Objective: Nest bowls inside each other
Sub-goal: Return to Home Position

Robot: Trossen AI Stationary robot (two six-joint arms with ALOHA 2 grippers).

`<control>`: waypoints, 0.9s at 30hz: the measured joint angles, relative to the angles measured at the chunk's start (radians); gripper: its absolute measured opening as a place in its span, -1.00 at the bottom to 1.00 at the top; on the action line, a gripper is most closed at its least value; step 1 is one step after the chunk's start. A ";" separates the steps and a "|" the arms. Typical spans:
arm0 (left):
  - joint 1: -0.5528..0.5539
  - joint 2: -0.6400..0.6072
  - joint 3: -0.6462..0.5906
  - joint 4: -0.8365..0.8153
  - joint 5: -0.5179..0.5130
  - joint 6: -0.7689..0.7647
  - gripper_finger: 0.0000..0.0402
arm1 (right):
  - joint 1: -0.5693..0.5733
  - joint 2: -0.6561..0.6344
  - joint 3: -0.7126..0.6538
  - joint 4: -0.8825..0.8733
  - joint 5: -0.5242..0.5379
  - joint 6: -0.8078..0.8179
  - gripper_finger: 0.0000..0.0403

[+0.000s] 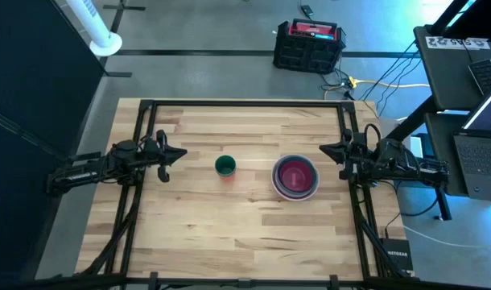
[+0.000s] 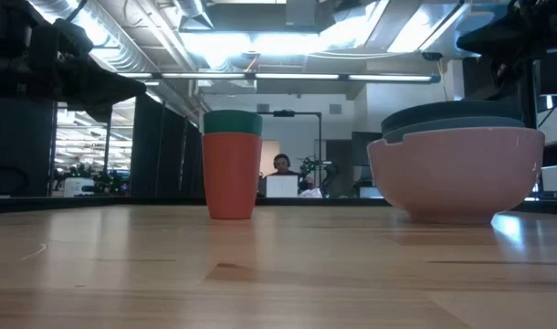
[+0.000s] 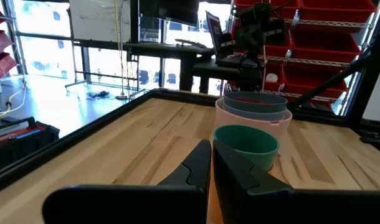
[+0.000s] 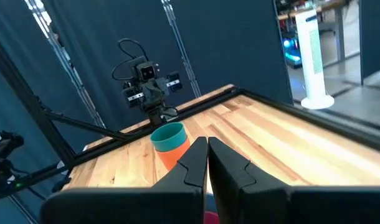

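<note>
The stack of bowls (image 1: 295, 178) sat nested on the wooden table (image 1: 253, 234), right of centre. A pale bowl (image 2: 457, 174) was on the outside, a dark teal rim (image 2: 452, 113) and a lighter blue one showed above its edge, and a magenta bowl (image 1: 295, 173) lay innermost. To the left of the stack, and clear of it, stood a green cup (image 1: 224, 166) set inside an orange cup (image 2: 230, 178).

Both arms were pulled back to the sides of the table, well apart from the bowls and cups. The left gripper (image 1: 178, 152) hung at the left edge, pointing in toward the cups. Its fingers (image 3: 199, 168) were pressed together with nothing between them. The right gripper (image 1: 326, 149) hung at the right edge, facing the bowls, and its fingers (image 4: 193, 162) were likewise together and empty.

Readable writing was scarce. A small black box (image 1: 394, 256) at the table's near right corner carried white lettering too small for me to make out. White stickers on a dark desk top (image 1: 459, 40) at the far right were just as illegible. A black-and-red case (image 1: 308, 44) sat on the floor beyond the far edge, and I could read no label on it. A white tower fan (image 1: 92, 24) stood at the far left. Far across the room, a person (image 2: 280, 164) sat behind a screen.
</note>
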 joint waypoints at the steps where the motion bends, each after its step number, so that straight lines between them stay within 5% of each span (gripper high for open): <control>1: 0.000 0.000 0.000 0.000 0.000 0.000 -1.00 | 0.000 0.000 0.000 0.006 -0.005 -0.017 -1.00; 6: 0.000 0.000 0.000 -0.001 0.000 0.000 -1.00 | 0.000 0.000 -0.012 0.003 -0.055 -0.048 -1.00; 20: 0.000 0.000 0.000 -0.001 0.001 -0.001 -1.00 | 0.000 0.000 -0.298 0.453 -0.202 -0.078 -1.00; 27: 0.000 0.000 0.000 -0.001 0.002 -0.001 -1.00 | 0.000 0.000 -0.303 0.420 -0.201 -0.136 -1.00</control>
